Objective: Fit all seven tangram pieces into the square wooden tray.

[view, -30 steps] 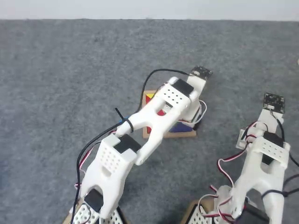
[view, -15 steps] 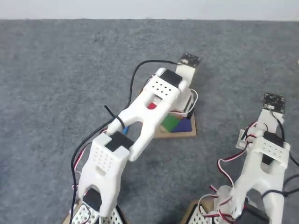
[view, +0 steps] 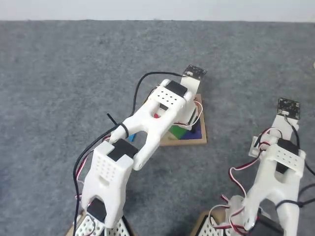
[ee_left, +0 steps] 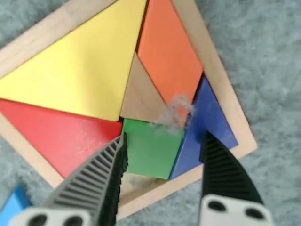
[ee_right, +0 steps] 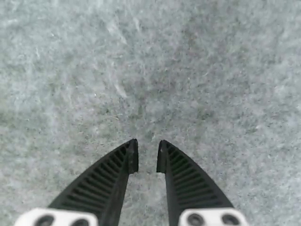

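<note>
The square wooden tray (ee_left: pixel 214 61) holds a yellow triangle (ee_left: pixel 80 70), an orange parallelogram (ee_left: pixel 167 52), a red triangle (ee_left: pixel 61 136), a green square (ee_left: pixel 153 150) and a dark blue triangle (ee_left: pixel 209 117). A wood-coloured triangular patch (ee_left: pixel 138 96) shows between yellow, orange and green. My left gripper (ee_left: pixel 164 136) hangs open above the green square, holding nothing. A light blue piece (ee_left: pixel 14 205) lies on the carpet just outside the tray. In the high view the left arm (view: pixel 162 105) covers most of the tray (view: pixel 197 140). My right gripper (ee_right: pixel 146 143) is slightly open over bare carpet.
Grey carpet (view: pixel 74 73) covers the whole table. The right arm (view: pixel 275 167) stands folded at the near right, well away from the tray. Both arm bases sit at the near edge.
The left arm has swung to the left over the tray, uncovering the green and dark blue pieces in the high view. The right arm has not moved.
</note>
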Controlling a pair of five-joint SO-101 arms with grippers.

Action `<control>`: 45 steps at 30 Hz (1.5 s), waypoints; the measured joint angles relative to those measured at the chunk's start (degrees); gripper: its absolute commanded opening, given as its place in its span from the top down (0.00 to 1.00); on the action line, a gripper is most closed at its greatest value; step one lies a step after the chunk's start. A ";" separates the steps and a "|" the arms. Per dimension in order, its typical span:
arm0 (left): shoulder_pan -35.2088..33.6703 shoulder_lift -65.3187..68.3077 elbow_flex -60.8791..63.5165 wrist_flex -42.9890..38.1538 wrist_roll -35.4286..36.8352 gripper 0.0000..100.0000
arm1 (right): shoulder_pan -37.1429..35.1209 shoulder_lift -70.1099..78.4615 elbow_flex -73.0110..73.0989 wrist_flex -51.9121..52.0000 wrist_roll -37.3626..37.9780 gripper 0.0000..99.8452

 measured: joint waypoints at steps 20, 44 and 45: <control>-21.71 -23.91 12.92 3.69 -9.41 0.76 | -2.20 0.00 0.00 0.00 0.00 0.92; -26.64 -21.36 36.40 -11.34 -26.20 0.76 | -4.04 0.70 0.00 0.00 0.00 0.92; -26.90 -20.40 36.13 -11.52 -26.20 0.76 | -4.04 0.70 0.00 0.00 0.00 0.92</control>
